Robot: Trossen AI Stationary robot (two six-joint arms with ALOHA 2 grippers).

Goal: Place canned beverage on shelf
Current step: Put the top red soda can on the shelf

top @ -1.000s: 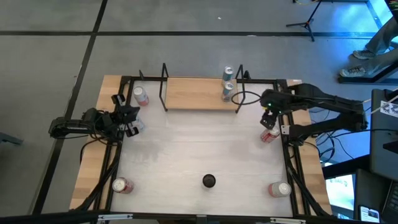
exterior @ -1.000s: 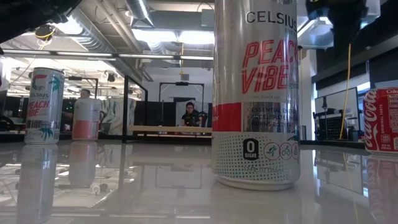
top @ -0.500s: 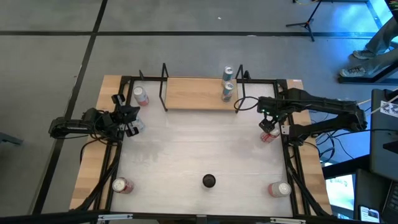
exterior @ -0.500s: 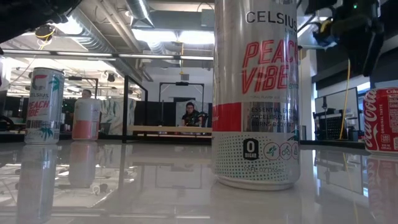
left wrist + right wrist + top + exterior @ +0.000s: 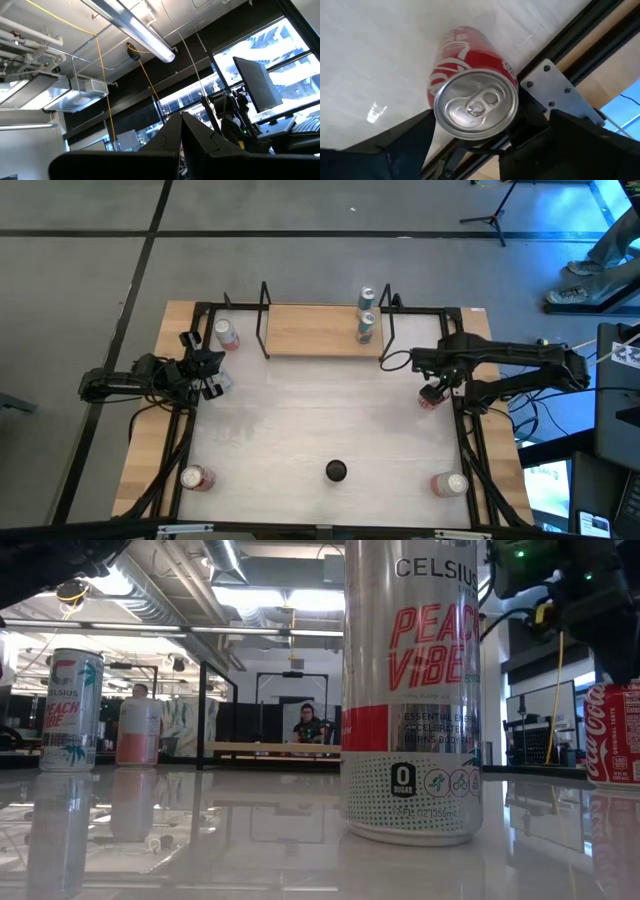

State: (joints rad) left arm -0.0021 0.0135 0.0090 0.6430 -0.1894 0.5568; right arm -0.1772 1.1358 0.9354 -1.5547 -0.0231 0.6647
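A red cola can [image 5: 472,100] stands upright on the whitish tabletop by the table's right rail, also in the high view [image 5: 431,397] and the low view [image 5: 615,735]. My right gripper [image 5: 479,125] is open just above it, one finger on each side of the can's top; I cannot tell whether they touch it. The shelf [image 5: 315,330] stands at the far edge, with two silver cans [image 5: 365,325] at its right end. My left gripper [image 5: 210,375] waits shut at the table's left edge, pointing up in its wrist view [image 5: 181,127].
Other cans stand at the far left [image 5: 227,333], near left [image 5: 193,477] and near right [image 5: 450,483]. A black round thing [image 5: 336,471] sits near the front edge. The black frame rail [image 5: 570,55] runs close beside the red can. A tall Celsius can [image 5: 410,690] fills the low view.
My right gripper has come down and a little toward the table's near edge, over the red cola can, so that its fingers now stand on either side of the can's top. The can has not moved.
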